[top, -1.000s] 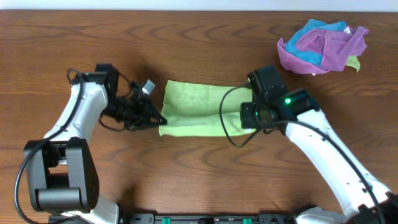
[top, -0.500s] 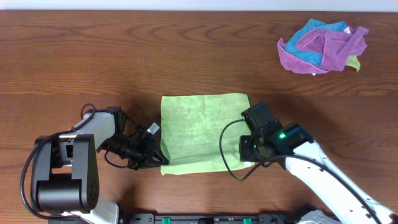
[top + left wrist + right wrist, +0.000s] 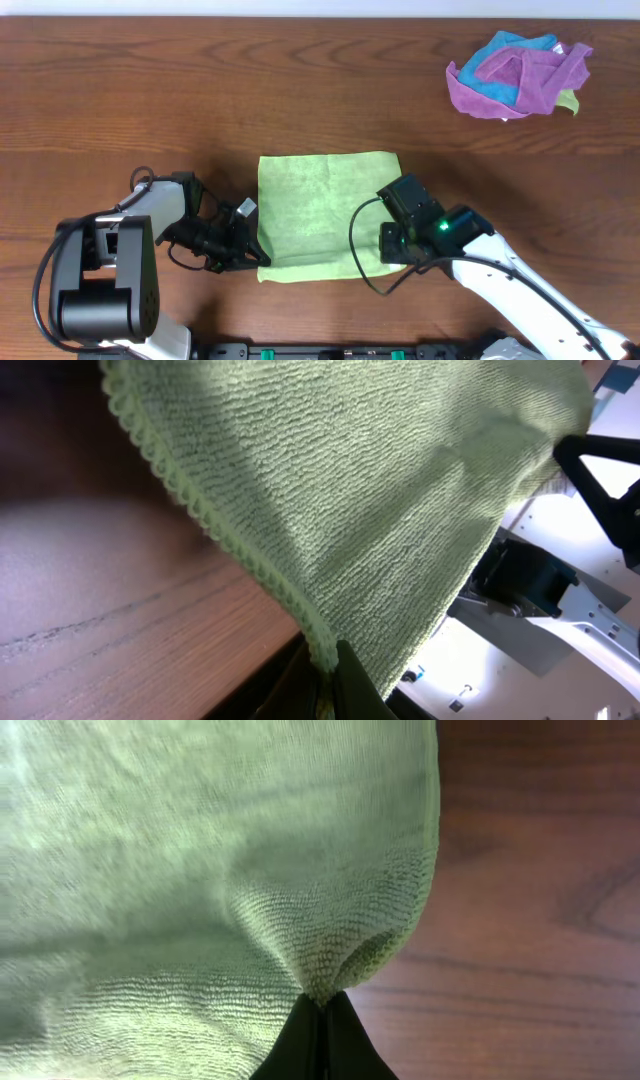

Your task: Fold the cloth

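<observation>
The lime-green cloth (image 3: 320,205) lies spread out, roughly square, at the table's front middle. My left gripper (image 3: 255,258) is shut on its front left corner; in the left wrist view the hemmed edge (image 3: 240,555) runs down into my closed jaws (image 3: 335,680). My right gripper (image 3: 392,252) is shut on the front right corner; in the right wrist view the cloth (image 3: 200,860) bunches into a pinch at my closed fingertips (image 3: 322,1010). The cloth's far edge rests flat on the table.
A heap of purple, bright blue and green cloths (image 3: 520,75) lies at the back right. The wooden table (image 3: 150,90) is bare at the back and left. The table's front edge runs beneath the arms' bases.
Both grippers pulled the front edge of the cloth toward me, unfolding it from a narrow folded strip into a full square. In the last half second the right gripper shifted slightly left.
</observation>
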